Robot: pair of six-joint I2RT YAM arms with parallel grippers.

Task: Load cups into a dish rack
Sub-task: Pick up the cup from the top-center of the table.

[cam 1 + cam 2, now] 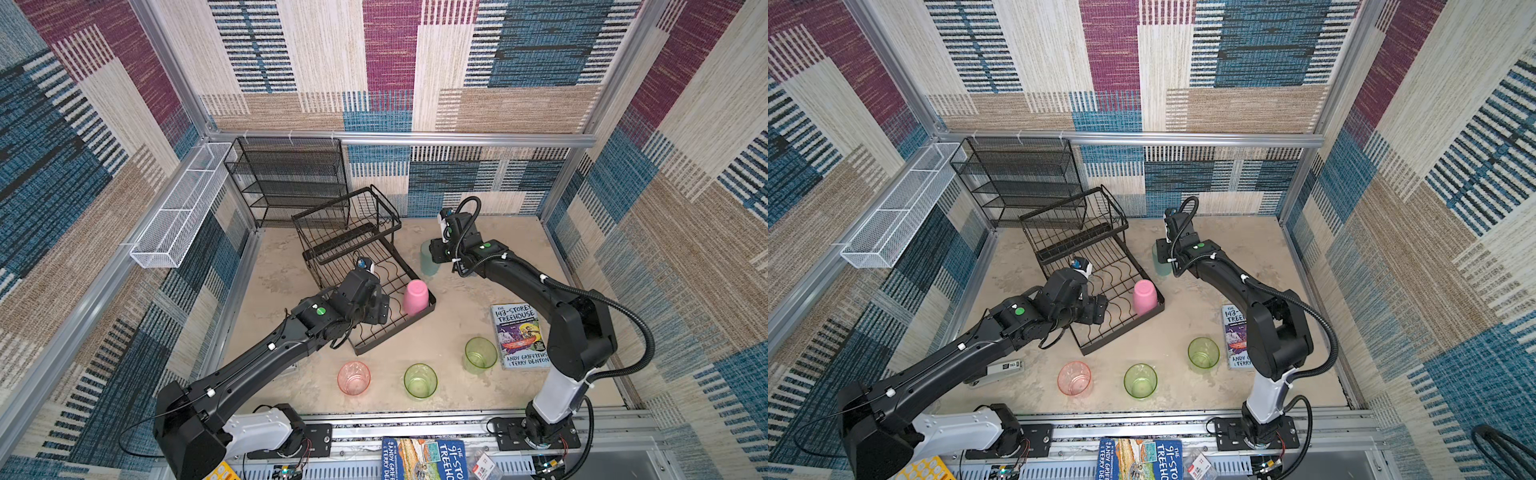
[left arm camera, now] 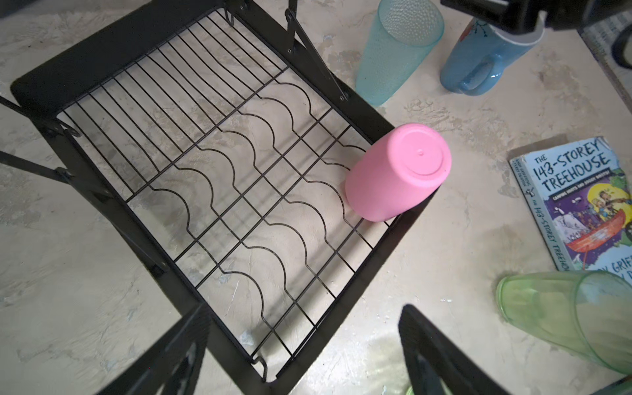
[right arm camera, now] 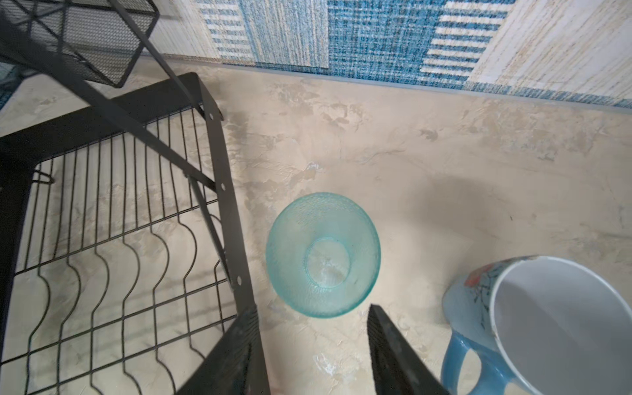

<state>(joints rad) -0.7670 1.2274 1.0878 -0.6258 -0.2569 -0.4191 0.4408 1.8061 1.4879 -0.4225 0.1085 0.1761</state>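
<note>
While left gripper [image 2: 304, 311] gapes, teal cup [image 3: 323, 254] seemingly just beyond right gripper's [image 3: 313, 307] parted jaws.

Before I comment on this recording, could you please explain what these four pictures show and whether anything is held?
Two black robot arms, each ending in a pincer, work at a table. Two pictures look down from overhead; two come from cameras on the wrists. An opaque pink cup stands upside down in the dish rack. On the table stand a teal tumbler, a blue mug, two green cups and a clear pink cup; a book lies nearby. The left gripper hangs open over the rack; the right gripper, jaws apart, hovers at the teal tumbler. Nothing is held.
</note>
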